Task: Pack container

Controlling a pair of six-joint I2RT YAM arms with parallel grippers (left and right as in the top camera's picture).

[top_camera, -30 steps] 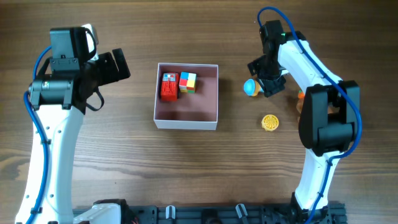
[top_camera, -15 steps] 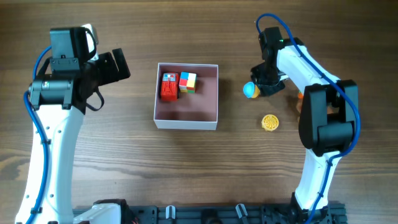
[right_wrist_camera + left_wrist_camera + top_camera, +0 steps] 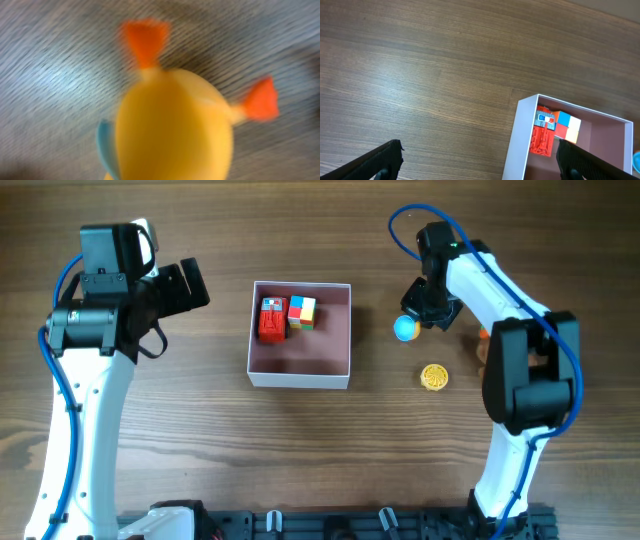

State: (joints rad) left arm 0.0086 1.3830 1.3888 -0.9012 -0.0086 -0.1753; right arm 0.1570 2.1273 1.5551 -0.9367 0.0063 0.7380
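Slippage is the main worry. The right hand (image 3: 420,318) hangs over a small blue-and-yellow toy (image 3: 405,329), which pokes out just beside it on the side toward the container (image 3: 298,377). Whether the hand is clenched on the toy or only touching it I cannot tell: its own camera is filled by a blurred yellow body with orange feet and shows no fingers. The toy looks round and smooth, so I judge that a shallow or off-centre pinch could let it squirt out and roll across the bench (image 3: 200,440), perhaps toward the yellow disc (image 3: 434,377) nearer the arm's base. The container lies well apart from that hand, between it and the left hand (image 3: 485,161), which is spread wide and holds nothing. A red toy (image 3: 271,320) and a coloured cube (image 3: 302,311) already sit side by side against one wall inside the container, so a careless drop could land on them and bounce over the low wall.

Against a second ago, the toy and right hand have shifted slightly toward the arm's base. The container, disc and left hand have not moved.
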